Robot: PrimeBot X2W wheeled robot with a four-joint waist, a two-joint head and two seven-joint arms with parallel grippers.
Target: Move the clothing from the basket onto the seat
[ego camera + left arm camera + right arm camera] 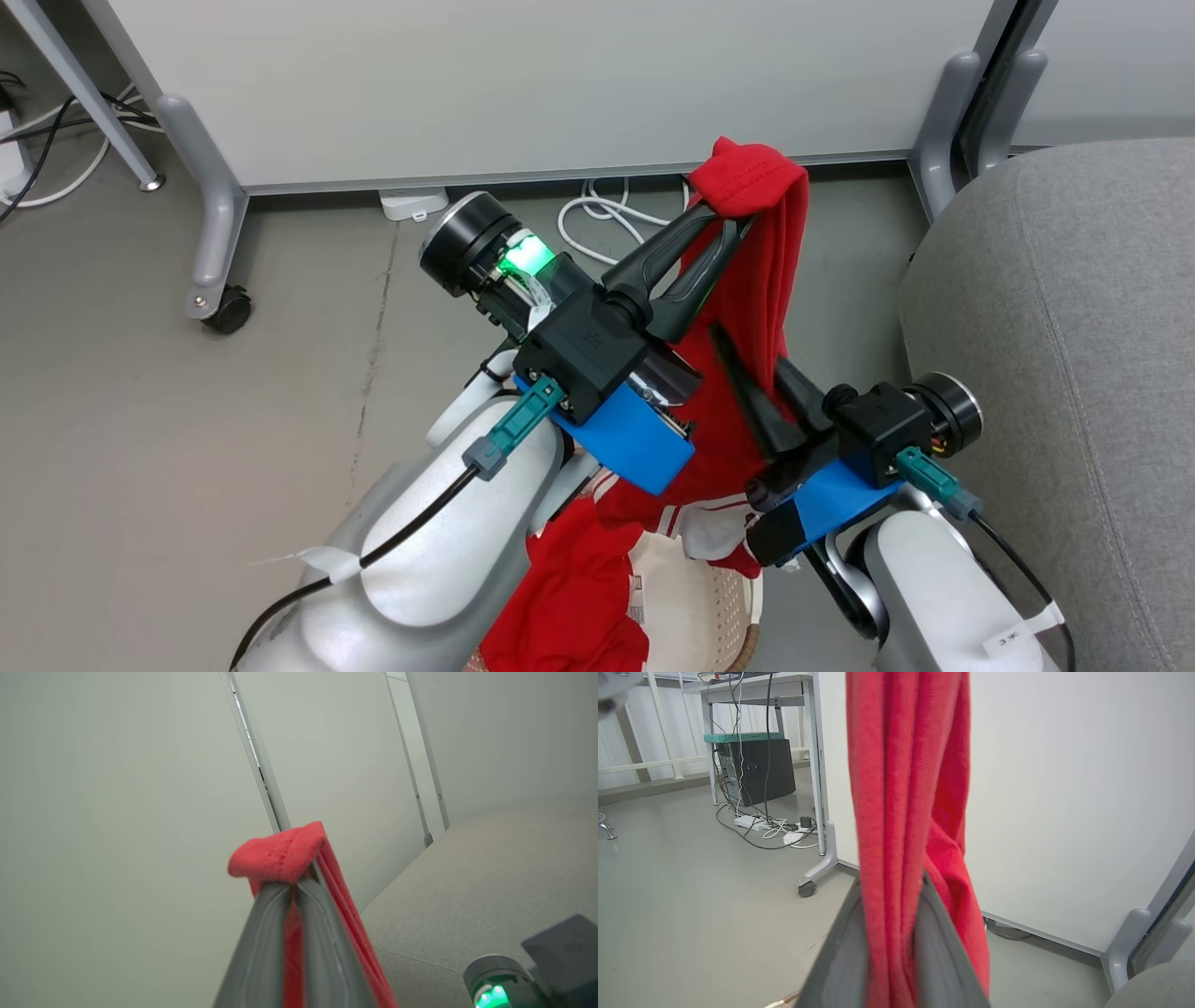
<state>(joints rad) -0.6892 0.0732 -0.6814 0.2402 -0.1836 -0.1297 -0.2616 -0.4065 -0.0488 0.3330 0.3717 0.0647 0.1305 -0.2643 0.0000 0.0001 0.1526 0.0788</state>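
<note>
A long piece of bright-red clothing [775, 271] hangs from my left gripper [726, 222], which is shut on its top fold [280, 851] high above the basket. Lower down, my right gripper [747, 345] reaches in from the right, and the hanging fabric [906, 788] is bunched between its two fingers [934, 933]. More red clothing [569, 597] with white stripes lies in the cream perforated basket [691, 597] at the bottom, partly hidden by my left forearm. The grey seat [1055, 327] rises just to the right.
White partition panels [560, 84] on grey castor feet [219, 308] stand behind, with white cables [597, 224] on the floor beneath. A desk with a black computer [754, 770] and more cables shows in the right wrist view. Bare grey floor lies to the left.
</note>
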